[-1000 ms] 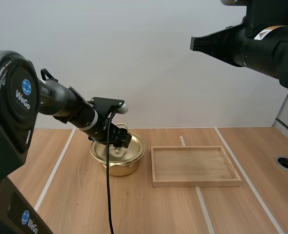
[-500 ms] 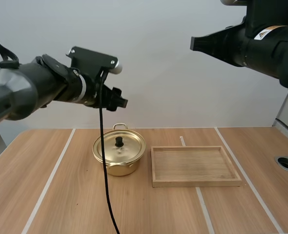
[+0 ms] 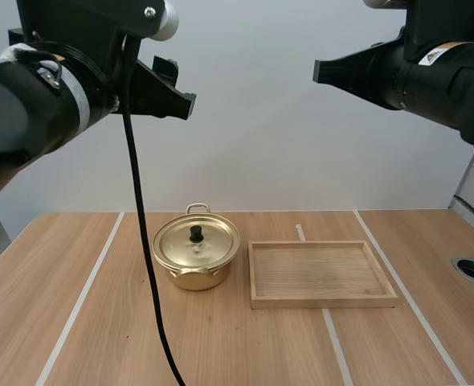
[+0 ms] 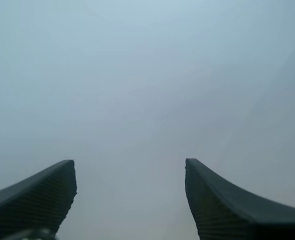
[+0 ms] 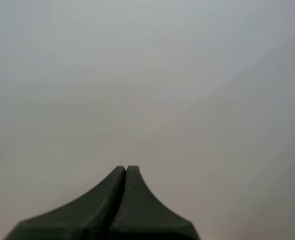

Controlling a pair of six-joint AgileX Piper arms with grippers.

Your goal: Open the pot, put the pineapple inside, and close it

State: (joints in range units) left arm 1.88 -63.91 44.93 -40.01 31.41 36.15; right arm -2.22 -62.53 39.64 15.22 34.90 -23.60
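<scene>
Up high, my left gripper (image 4: 130,165) is wide open and holds nothing. My right gripper (image 5: 126,172) is up high too, closed tight on nothing. Down on the table (image 3: 221,346), the gold pot (image 3: 197,279) sits with its lid (image 3: 211,241) on, just beside the wooden tray (image 3: 321,302).

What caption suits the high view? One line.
Lidded round gold metal pot beside a rectangular wooden tray on the table; left gripper and right gripper held high.

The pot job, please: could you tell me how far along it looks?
Done: the lid sits closed on the pot. In hand: nothing; left end effector open, right end effector shut, both high above the table. Left: perhaps nothing, though the pot's contents are hidden.
</scene>
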